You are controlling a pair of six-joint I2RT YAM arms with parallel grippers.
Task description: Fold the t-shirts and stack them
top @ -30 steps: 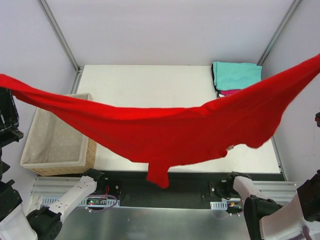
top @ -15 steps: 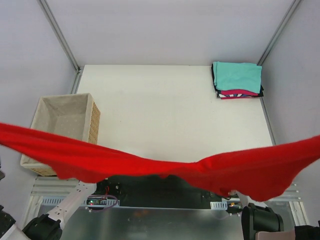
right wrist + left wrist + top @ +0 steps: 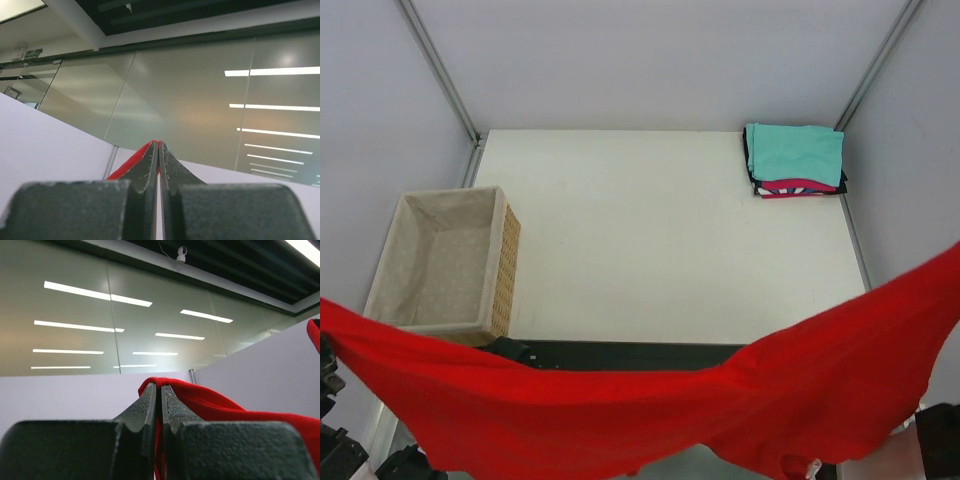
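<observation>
Stretching across foreground | red t-shirt [image 3: 620,420] | both ends cropped

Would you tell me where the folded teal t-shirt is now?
In the top view, the folded teal t-shirt tops the stack at the white table's far right corner.

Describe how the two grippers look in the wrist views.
Left gripper: two dark grey matte fingers tapering to thin tips, on blocky, grainy black bases. Right gripper: same build, pale scratches along its inner edges.
</observation>
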